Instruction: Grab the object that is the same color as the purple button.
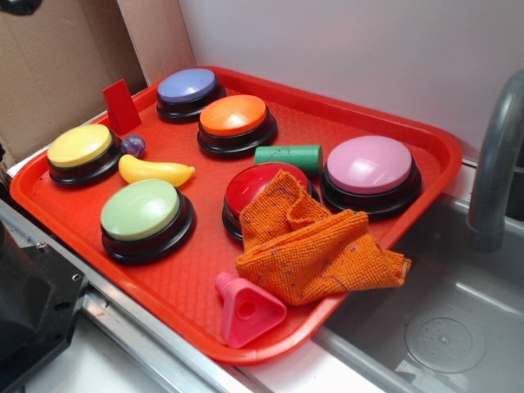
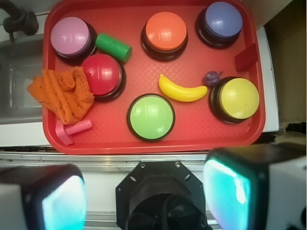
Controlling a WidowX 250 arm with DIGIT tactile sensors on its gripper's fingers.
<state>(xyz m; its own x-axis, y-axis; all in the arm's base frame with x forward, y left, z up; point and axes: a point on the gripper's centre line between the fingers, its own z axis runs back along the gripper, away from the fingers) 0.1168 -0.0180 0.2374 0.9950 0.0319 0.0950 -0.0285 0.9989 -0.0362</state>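
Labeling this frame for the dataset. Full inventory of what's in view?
tray: 1, red, on counter beside sink
buttons: 6, domed tops on black bases: purple button, orange, yellow, green, red, pink
object: 1, dark purple, between yellow button and banana
banana: 1, yellow, mid-tray
cylinder: 1, green, lying by pink button
block: 1, red, upright at tray edge
cloth: 1, orange, partly over red button
pink toy: 1, near edge
sink: 1, grey, with faucet
gripper: 1, open, off tray
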